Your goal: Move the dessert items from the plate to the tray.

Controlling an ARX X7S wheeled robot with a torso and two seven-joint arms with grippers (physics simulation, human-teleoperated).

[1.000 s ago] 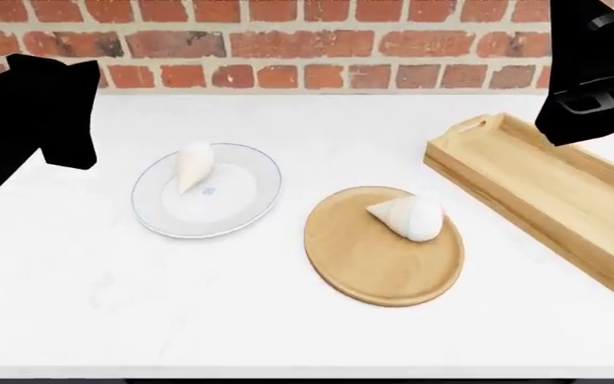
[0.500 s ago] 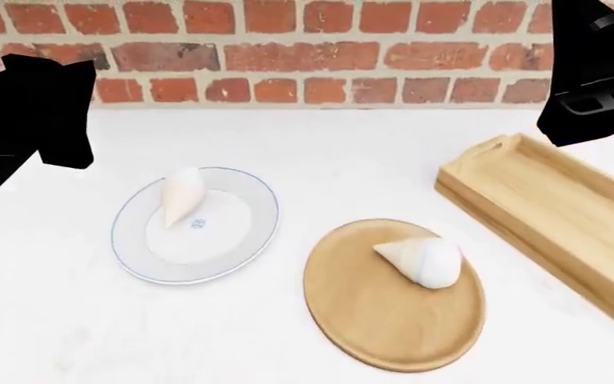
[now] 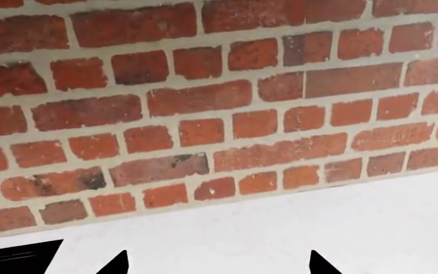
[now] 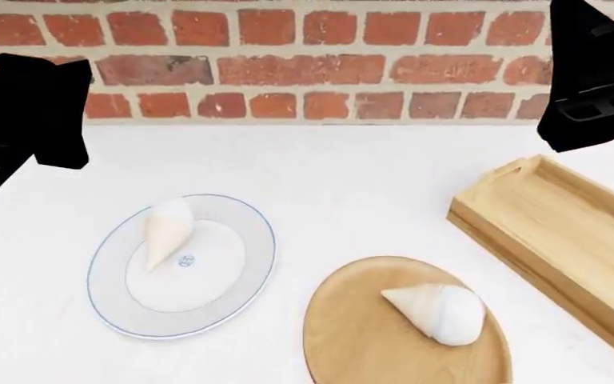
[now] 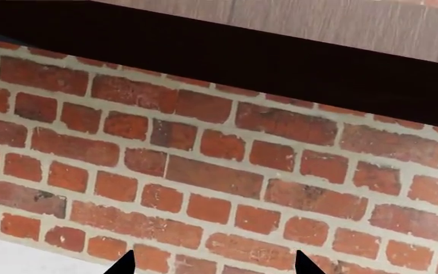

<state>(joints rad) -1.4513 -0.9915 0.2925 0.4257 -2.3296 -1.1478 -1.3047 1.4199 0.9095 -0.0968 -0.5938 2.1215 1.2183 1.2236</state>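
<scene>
From the head view, one ice-cream cone lies on a white plate and another cone on a round wooden plate, with the tray just to the right on the table. Both arms hang dark and raised at the edges, well apart from the cones. In the left wrist view, the left fingers are spread before a brick wall. In the right wrist view, the right fingers seem likewise spread, though only the tips show.

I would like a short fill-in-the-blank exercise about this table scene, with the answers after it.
1. One ice-cream cone lies on the white ____ with a blue rim.
2. The other cone lies on the round ____ plate.
3. The tray holds ____ cones.
4. Behind the table stands a ____ wall.

Answers: plate; wooden; no; brick
</scene>
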